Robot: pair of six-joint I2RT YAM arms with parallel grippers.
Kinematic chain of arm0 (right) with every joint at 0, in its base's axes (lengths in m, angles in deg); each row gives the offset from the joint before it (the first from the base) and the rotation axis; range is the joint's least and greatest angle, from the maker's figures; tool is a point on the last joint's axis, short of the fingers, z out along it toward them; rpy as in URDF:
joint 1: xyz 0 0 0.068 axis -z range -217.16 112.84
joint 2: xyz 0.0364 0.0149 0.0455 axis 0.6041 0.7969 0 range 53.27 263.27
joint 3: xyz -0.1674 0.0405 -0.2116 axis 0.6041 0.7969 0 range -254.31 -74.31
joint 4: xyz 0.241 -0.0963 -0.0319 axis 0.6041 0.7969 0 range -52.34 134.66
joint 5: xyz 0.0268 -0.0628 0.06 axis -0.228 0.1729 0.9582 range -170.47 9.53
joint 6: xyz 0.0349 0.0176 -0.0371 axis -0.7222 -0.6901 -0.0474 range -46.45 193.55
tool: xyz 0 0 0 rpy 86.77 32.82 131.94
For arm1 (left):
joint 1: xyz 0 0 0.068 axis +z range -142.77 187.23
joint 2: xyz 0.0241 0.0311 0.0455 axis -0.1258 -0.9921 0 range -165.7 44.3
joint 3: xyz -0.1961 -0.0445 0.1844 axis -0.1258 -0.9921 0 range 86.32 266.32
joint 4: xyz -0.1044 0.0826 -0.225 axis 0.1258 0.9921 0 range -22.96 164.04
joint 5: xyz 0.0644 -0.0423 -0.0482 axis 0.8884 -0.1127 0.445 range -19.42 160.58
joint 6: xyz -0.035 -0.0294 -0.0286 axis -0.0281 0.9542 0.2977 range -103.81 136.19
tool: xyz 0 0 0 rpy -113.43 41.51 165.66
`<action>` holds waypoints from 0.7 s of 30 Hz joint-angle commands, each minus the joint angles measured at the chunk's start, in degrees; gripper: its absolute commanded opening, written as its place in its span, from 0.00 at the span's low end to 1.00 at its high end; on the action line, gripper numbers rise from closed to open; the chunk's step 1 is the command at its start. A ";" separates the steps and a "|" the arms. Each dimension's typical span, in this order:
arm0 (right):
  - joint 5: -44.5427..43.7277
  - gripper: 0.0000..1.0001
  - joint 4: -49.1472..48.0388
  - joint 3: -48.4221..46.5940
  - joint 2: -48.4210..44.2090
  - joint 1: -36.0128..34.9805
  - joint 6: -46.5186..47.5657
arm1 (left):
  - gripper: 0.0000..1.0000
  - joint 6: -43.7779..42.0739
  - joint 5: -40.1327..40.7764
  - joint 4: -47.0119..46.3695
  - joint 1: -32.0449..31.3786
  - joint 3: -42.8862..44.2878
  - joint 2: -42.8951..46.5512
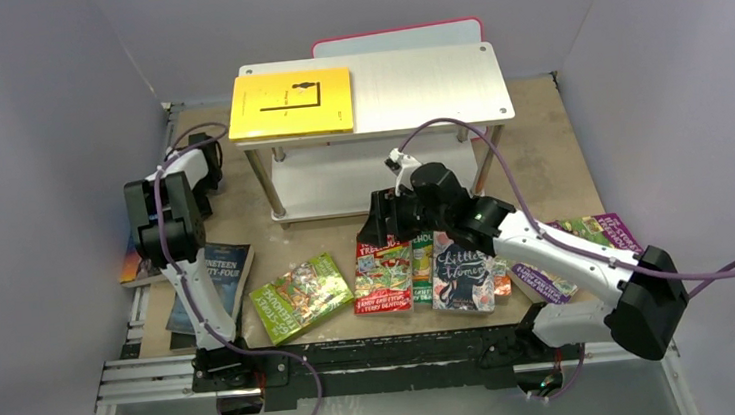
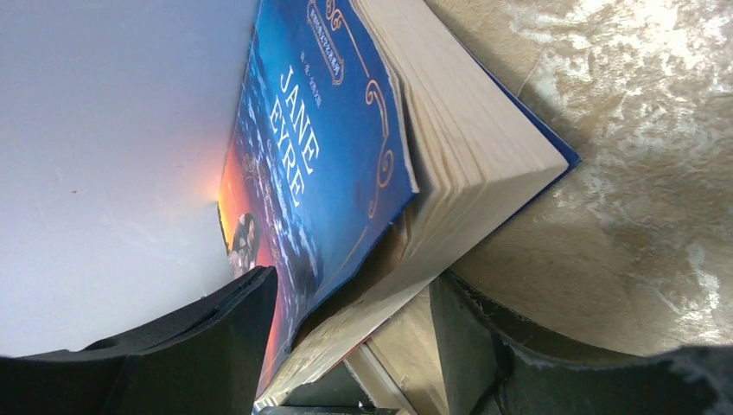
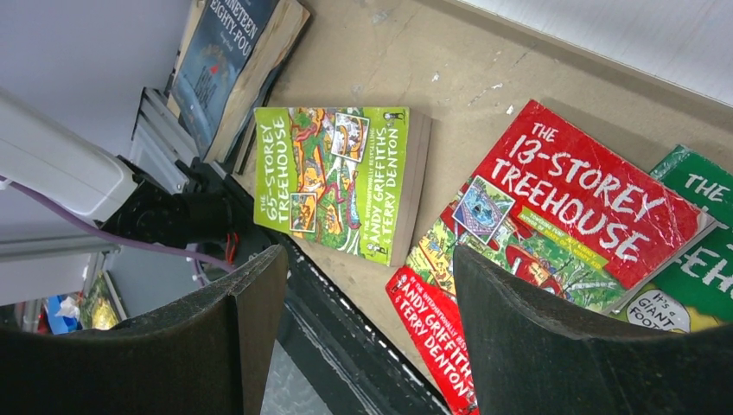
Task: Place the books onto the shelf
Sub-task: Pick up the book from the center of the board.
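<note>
Left gripper (image 2: 354, 277): fingers (image 2: 216, 346) wide either side of Jane Eyre (image 2: 328, 173), beside the wall (image 2: 104, 130), its long axis running away from them; grip unclear. Right gripper (image 3: 372, 294) hangs open, empty, above 13-Storey Treehouse (image 3: 588, 199). Shelf (image 1: 432, 76) stands beyond both.

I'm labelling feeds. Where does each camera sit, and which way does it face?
Top external: above and behind the left arm and right arm, looking down at the shelf; both show.
Left wrist: on the left arm, facing Jane Eyre beside the wall; left hand flanks it.
Right wrist: on the right arm, looking down at 65-Storey Treehouse; right hand shows.
Shared: top and right wrist both show 65-Storey Treehouse.
</note>
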 commanded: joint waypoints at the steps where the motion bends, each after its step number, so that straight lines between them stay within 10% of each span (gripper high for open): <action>1: 0.17 0.72 -0.53 -4.10 1.23 -0.18 -0.70 | 0.64 0.38 1.74 -2.49 0.23 0.55 -2.93; 10: -1.21 0.72 -2.02 -2.74 -1.15 -0.27 -1.61 | 0.18 2.56 3.20 -0.73 -0.06 1.11 1.33; 21: -2.04 0.71 -2.51 -1.47 -3.73 -0.28 -1.87 | 0.00 4.85 -0.09 0.88 -2.59 -2.17 13.47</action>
